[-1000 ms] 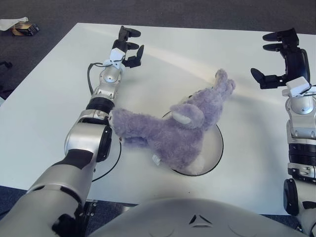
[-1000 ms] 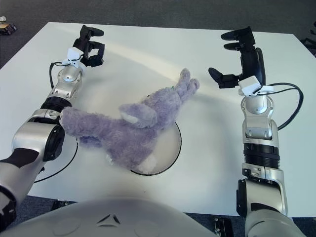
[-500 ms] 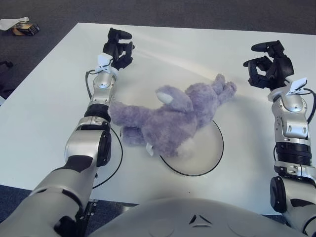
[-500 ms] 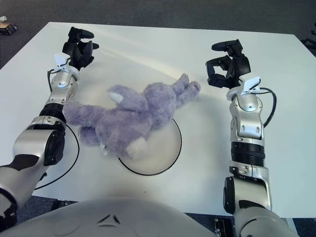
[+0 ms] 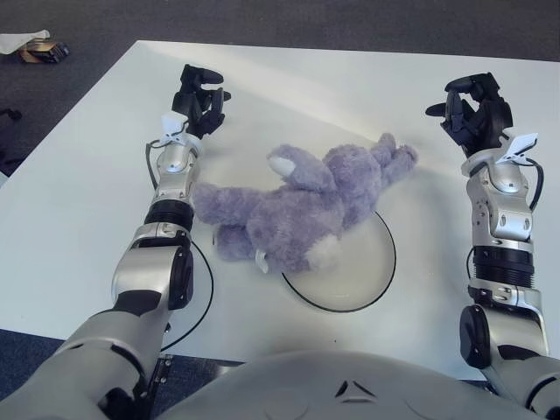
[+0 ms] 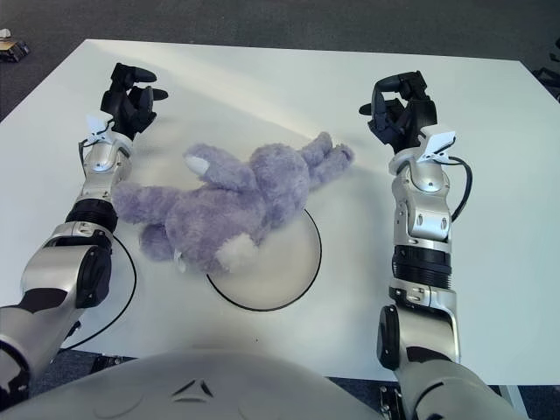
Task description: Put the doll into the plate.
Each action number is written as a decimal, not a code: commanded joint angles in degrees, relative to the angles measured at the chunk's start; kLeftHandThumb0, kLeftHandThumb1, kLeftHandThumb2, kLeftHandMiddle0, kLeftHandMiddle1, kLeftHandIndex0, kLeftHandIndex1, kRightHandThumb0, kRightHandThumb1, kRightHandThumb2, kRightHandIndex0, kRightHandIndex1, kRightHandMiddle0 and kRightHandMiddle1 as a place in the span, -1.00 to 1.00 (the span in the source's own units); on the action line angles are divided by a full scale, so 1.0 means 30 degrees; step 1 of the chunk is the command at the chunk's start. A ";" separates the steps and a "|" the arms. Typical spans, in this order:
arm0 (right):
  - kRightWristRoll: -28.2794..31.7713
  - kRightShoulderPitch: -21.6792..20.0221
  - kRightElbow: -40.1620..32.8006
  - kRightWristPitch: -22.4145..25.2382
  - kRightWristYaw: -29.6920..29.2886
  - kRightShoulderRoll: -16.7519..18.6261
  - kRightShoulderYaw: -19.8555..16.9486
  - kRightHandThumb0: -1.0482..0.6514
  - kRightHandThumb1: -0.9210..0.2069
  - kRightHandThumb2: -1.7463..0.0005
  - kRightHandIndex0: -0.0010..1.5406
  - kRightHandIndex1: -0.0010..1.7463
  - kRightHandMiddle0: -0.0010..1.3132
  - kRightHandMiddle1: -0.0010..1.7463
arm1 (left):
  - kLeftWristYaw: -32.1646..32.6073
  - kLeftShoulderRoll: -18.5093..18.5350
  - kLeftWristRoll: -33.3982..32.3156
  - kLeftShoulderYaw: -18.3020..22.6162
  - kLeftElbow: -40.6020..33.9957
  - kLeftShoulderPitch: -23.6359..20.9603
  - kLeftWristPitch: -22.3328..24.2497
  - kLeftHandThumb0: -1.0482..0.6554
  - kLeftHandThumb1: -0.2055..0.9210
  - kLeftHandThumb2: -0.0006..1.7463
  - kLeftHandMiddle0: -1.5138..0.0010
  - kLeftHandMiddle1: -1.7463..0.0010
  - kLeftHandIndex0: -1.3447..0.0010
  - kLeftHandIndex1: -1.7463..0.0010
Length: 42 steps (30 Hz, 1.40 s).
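- The doll [image 5: 302, 206] has rolled leftward, now lying only partly over the plate [image 5: 372, 284] at centre.
- Left hand [image 5: 198, 92] and right hand [image 5: 471, 109] have both withdrawn, fingers curled, empty; placement incomplete.

I watched through two head-mounted eyes, set side by side, both looking forward and down from close above the white worktop [image 5: 289, 79]. Their fields overlapped almost wholly, shifted slightly sideways between them.

doll [image 5: 302, 210] half across plate [image 5: 372, 284] rim, between both hands
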 commanded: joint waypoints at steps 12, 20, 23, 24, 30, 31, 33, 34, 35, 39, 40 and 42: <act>0.0677 -0.0538 0.2210 -0.0948 -0.0548 0.1199 -0.0632 -0.18 -0.98 0.39 -0.58 0.58 -0.68 1.00 | -0.0041 -0.0389 -0.0274 0.0230 -0.1977 0.2047 -0.0493 -0.18 1.00 -0.41 0.47 -0.59 0.71 -1.00; 0.0677 -0.0337 0.2322 -0.1135 -0.0682 0.1294 -0.0684 -0.18 -0.95 0.36 -0.60 0.58 -0.67 1.00 | 0.0004 -0.0571 -0.0455 0.0324 -0.2258 0.2459 -0.0563 0.19 0.57 -0.07 0.35 -0.71 0.70 -1.00; 0.0630 -0.0284 0.2353 -0.1189 -0.0739 0.1320 -0.0696 -0.19 -0.93 0.34 -0.58 0.57 -0.66 1.00 | 0.0113 -0.0679 -0.0456 0.0356 -0.2300 0.2610 -0.0679 0.21 0.43 0.04 0.29 -0.71 0.65 -1.00; 0.0594 -0.0239 0.2393 -0.1235 -0.0767 0.1335 -0.0695 -0.19 -0.92 0.34 -0.58 0.57 -0.65 1.00 | 0.0204 -0.0749 -0.0424 0.0363 -0.2303 0.2698 -0.0756 0.21 0.41 0.05 0.29 -0.71 0.64 -1.00; 0.0404 0.0060 0.2544 -0.1429 -0.0897 0.1437 -0.0560 -0.19 -0.91 0.32 -0.55 0.59 -0.65 1.00 | 0.0363 -0.0952 -0.0293 0.0317 -0.2506 0.3071 -0.0958 0.22 0.16 0.26 0.18 -0.75 0.52 -1.00; 0.0385 0.0096 0.2565 -0.1449 -0.0901 0.1445 -0.0539 -0.19 -0.90 0.32 -0.53 0.60 -0.65 1.00 | 0.0343 -0.0964 -0.0289 0.0309 -0.2537 0.3104 -0.0968 0.22 0.10 0.32 0.16 -0.76 0.49 -1.00; 0.0281 0.0175 0.2660 -0.1516 -0.0864 0.1415 -0.0443 -0.19 -0.90 0.32 -0.52 0.61 -0.64 1.00 | -0.0024 -0.0973 -0.0419 0.0268 -0.2599 0.3190 -0.1066 0.22 0.02 0.38 0.14 -0.79 0.45 -1.00; 0.0222 0.0209 0.2716 -0.1567 -0.0856 0.1399 -0.0402 -0.19 -0.89 0.31 -0.51 0.63 -0.64 1.00 | -0.0206 -0.0986 -0.0500 0.0254 -0.2623 0.3221 -0.1125 0.22 -0.04 0.43 0.12 -0.82 0.43 -1.00; 0.0183 0.0229 0.2757 -0.1607 -0.0852 0.1389 -0.0377 -0.19 -0.89 0.31 -0.51 0.64 -0.64 1.00 | -0.0320 -0.0995 -0.0553 0.0246 -0.2643 0.3240 -0.1158 0.22 -0.06 0.46 0.11 -0.83 0.41 -1.00; -0.0123 0.0339 0.3074 -0.2011 -0.0905 0.1341 -0.0213 -0.19 -0.86 0.28 -0.47 0.69 -0.63 1.00 | -0.1054 -0.1024 -0.0925 0.0227 -0.2726 0.3275 -0.1398 0.22 -0.22 0.61 0.07 -0.91 0.33 -1.00; -0.0204 0.0372 0.3165 -0.2141 -0.0929 0.1340 -0.0179 -0.19 -0.85 0.27 -0.47 0.69 -0.62 1.00 | -0.1196 -0.1020 -0.1007 0.0222 -0.2735 0.3279 -0.1413 0.22 -0.24 0.62 0.07 -0.92 0.32 -1.00; -0.0368 0.0466 0.3379 -0.2463 -0.0970 0.1349 -0.0121 -0.19 -0.81 0.24 -0.45 0.72 -0.61 1.00 | -0.1429 -0.1013 -0.1155 0.0209 -0.2787 0.3309 -0.1355 0.22 -0.29 0.67 0.06 -0.96 0.30 -1.00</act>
